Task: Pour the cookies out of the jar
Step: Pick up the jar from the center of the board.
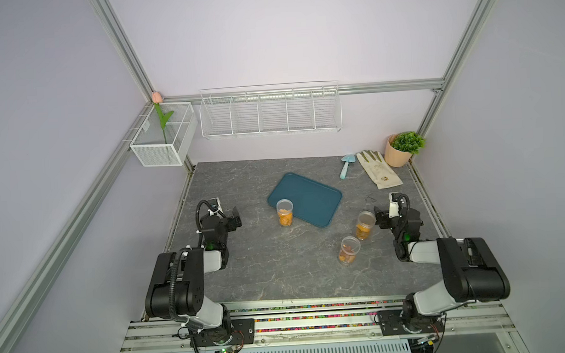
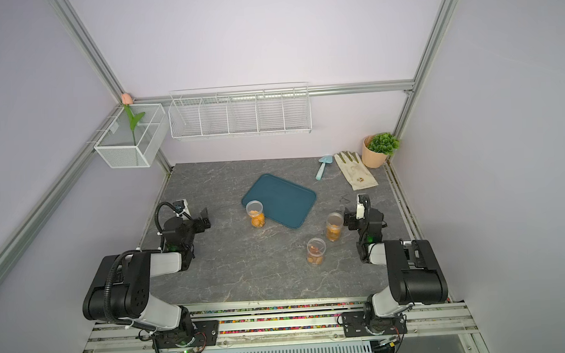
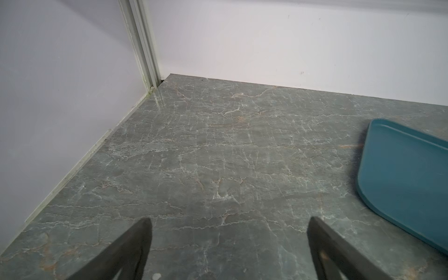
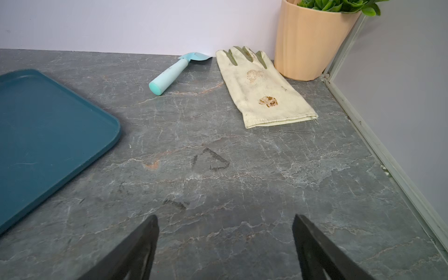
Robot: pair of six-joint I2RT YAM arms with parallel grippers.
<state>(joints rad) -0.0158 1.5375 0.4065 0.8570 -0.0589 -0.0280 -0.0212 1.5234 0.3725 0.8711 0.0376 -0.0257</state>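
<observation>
Right gripper [image 1: 379, 218] is closest to a jar [image 1: 365, 220] of cookies [image 1: 363, 231].
Its jaws are apart and empty; the jar stands upright just beside it, toward the middle. The left gripper [image 1: 235, 219], also apart, is far off.

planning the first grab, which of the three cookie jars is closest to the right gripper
The rightmost jar, standing just beside the right gripper; the jar by the tray and the front jar both stand farther off.

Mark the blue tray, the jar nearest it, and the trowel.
blue tray [image 1: 308, 197], in a top view, bare floor.
jar nearest the tray [image 1: 285, 216], in a top view, clear side wall.
trowel [image 4: 169, 75], right wrist view, handle.
</observation>
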